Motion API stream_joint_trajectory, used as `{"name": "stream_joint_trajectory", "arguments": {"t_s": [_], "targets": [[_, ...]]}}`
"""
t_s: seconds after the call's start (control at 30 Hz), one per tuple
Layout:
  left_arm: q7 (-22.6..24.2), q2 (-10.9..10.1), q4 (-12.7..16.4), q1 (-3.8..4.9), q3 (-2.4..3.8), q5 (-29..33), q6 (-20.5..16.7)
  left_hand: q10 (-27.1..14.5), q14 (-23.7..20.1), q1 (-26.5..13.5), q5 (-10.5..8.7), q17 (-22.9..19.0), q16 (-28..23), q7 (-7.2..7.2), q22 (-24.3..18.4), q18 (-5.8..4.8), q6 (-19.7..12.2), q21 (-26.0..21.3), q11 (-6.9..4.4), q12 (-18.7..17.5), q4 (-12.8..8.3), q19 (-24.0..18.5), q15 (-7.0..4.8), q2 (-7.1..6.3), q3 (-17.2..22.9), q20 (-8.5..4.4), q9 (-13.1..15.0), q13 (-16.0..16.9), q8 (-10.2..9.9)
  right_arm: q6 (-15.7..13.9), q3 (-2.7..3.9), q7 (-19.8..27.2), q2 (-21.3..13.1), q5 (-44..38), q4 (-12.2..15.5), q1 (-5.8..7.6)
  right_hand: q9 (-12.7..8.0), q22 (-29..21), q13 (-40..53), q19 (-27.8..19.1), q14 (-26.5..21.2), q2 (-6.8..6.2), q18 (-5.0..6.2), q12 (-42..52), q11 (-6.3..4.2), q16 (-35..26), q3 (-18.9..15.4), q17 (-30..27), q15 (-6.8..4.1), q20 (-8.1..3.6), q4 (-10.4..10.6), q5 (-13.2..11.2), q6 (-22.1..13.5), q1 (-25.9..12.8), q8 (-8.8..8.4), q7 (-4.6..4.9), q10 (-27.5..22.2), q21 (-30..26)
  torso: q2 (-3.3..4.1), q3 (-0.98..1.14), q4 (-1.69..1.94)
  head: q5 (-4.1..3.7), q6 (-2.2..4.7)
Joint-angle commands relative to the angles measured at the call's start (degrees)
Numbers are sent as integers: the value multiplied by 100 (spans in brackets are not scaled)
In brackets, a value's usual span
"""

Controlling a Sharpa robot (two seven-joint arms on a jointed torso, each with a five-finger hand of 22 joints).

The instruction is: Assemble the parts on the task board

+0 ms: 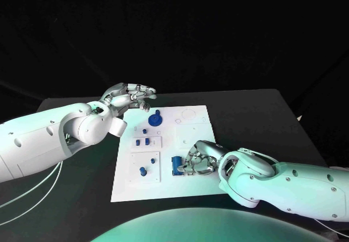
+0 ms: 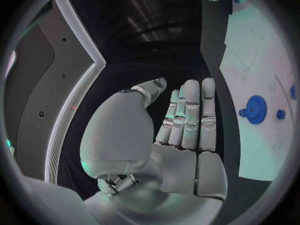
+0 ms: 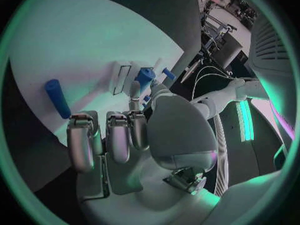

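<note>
While the left hand is kept released, fingers apart, off the board's far left edge, a blue cylinder near the board's middle is apparently below the empty right hand.

1 white task board carries 1 blue gear and 2 blue cylinders; 2 hands show.

The task board lies mid-table. On its far-left part sits the gear. Nearer along that left side stand two pegs. A cylinder lies on the board right of those pegs.
</note>
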Motion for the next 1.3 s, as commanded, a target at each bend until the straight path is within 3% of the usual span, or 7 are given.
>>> {"name": "stream_joint_trajectory", "arguments": {"t_s": [0.03, 0.37, 0.6, 0.73, 0.97, 1.1, 1.3], "targets": [[25, 4, 16, 3, 4, 13, 51, -39, -13, -27, 30, -6, 16, -15, -10, 66, -37, -20, 9, 37, 30, 17, 22, 10, 18, 19, 6, -10, 20, 175, 0, 25, 22, -88, -53, 6, 10, 1478, 1103, 555, 588, 19, -104, 26, -43, 38, 48, 1427, -41, -52, 7, 42, 31, 79, -26, -3, 315, 24, 6, -3, 3, -2, 0], [22, -8, 19, 3, 4, 13, 51, -39, -13, -27, 30, -6, 16, -15, -10, 66, -37, -20, 9, 37, 30, 17, 22, 10, 18, 19, 6, -10, 20, 204, 0, 29, 12, -161, -59, 11, 34, 1480, 1116, 559, 588, -87, -106, 33, -61, 38, 117, 1427, -58, -69, -29, 161, 35, 296, -44, -24, 321, 32, -2, -2, -5, 23, 0], [23, -15, 21, 3, 3, 12, 46, -39, -13, -27, 30, -6, 16, -15, -10, 66, -37, -20, 9, 37, 30, 17, 22, 10, 18, 19, 6, -10, 20, -183, 1, 191, -129, -179, 36, 15, 37, 1473, 1075, 548, 585, -104, -101, -29, -52, 33, 116, 1413, -56, -70, 20, 217, 28, 266, -59, -8, 291, 9, 2, -1, -6, 6, 0], [29, -29, 26, 3, 3, 11, 36, -39, -13, -27, 30, -6, 16, -15, -10, 66, -37, -20, 9, 37, 30, 17, 22, 10, 18, 19, 6, -10, 20, -505, 5, 362, -406, -45, 197, 109, 32, 1461, 950, 529, 581, -152, -92, -213, -28, 26, 133, 1393, -39, -62, 16, 311, -69, 291, -119, 22, 200, -28, 1, -2, -8, 3, 0], [52, -51, 51, 3, 3, 11, 18, -42, -16, -30, 32, -8, 19, -14, -13, 66, -41, -21, 10, 44, 30, 17, 23, 10, 16, 19, 6, -10, 30, -489, 4, 325, -983, -200, 318, 273, 0, 1406, 734, 441, 566, -287, -52, -541, 115, 2, 100, 1335, 76, 26, 22, 282, -430, 260, -329, 192, 14, -201, -4, -14, -13, -25, 0], [58, -63, 58, 3, 3, 11, 11, -42, -16, -30, 32, -8, 19, -14, -13, 66, -41, -21, 10, 44, 30, 17, 23, 10, 16, 19, 6, -10, 30, -440, -1, 291, -1204, -456, 327, 271, -18, 1375, 644, 391, 560, -328, -30, -678, 170, -9, 72, 1309, 125, 72, 23, 225, -545, 261, -400, 252, -70, -297, -1, -5, -17, -35, 0], [63, -57, 57, 2, 3, 10, 18, -42, -16, -30, 32, -8, 19, -14, -13, 66, -41, -21, 10, 44, 30, 17, 23, 10, 16, 19, 6, -10, 30, -369, -8, 163, -1366, -864, 351, 168, 0, 1381, 648, 400, 559, -344, -33, -671, 173, -10, 46, 1309, 137, 90, 24, 194, -493, 260, -374, 247, -69, -281, 0, -2, -14, -44, 0]]}}
